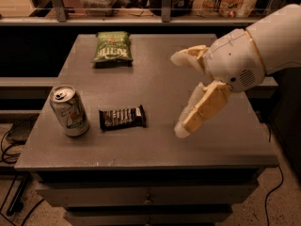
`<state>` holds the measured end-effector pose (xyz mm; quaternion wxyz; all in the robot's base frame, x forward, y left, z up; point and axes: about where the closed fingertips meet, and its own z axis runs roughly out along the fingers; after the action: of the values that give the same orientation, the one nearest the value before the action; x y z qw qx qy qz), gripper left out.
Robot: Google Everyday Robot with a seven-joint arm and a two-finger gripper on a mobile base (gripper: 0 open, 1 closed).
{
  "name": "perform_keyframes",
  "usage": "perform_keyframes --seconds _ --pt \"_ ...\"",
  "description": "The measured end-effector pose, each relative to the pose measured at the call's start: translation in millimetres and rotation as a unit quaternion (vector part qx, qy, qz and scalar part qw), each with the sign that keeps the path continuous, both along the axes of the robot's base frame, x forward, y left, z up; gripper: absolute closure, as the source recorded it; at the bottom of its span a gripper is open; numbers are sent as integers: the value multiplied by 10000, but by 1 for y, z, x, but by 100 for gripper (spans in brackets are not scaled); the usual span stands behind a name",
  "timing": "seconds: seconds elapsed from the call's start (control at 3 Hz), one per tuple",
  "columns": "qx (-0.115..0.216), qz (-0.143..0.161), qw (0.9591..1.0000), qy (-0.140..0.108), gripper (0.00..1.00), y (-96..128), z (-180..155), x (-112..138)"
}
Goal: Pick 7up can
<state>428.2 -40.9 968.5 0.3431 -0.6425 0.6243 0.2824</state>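
Observation:
The 7up can (pixel 69 110) stands upright near the front left edge of the grey table (pixel 155 79); it is silver-white with green and red markings and a pull-tab top. My gripper (pixel 178 93) hangs above the table's right half, well to the right of the can. Its two pale fingers are spread wide apart, one finger (pixel 189 57) farther back and the other finger (pixel 200 109) nearer the front. It holds nothing.
A dark flat candy bar (pixel 122 118) lies just right of the can, between it and the gripper. A green chip bag (pixel 112 46) lies at the back left. Shelves with containers run behind the table. Cables lie on the floor at left and right.

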Motion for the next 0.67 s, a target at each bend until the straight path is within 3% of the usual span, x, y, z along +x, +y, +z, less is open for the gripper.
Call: perform_keyframes --seconds 0.33,0.67 --pt "364 283 9989 80 0 49 3 -6" --pt "387 300 9988 71 0 53 5 -6"
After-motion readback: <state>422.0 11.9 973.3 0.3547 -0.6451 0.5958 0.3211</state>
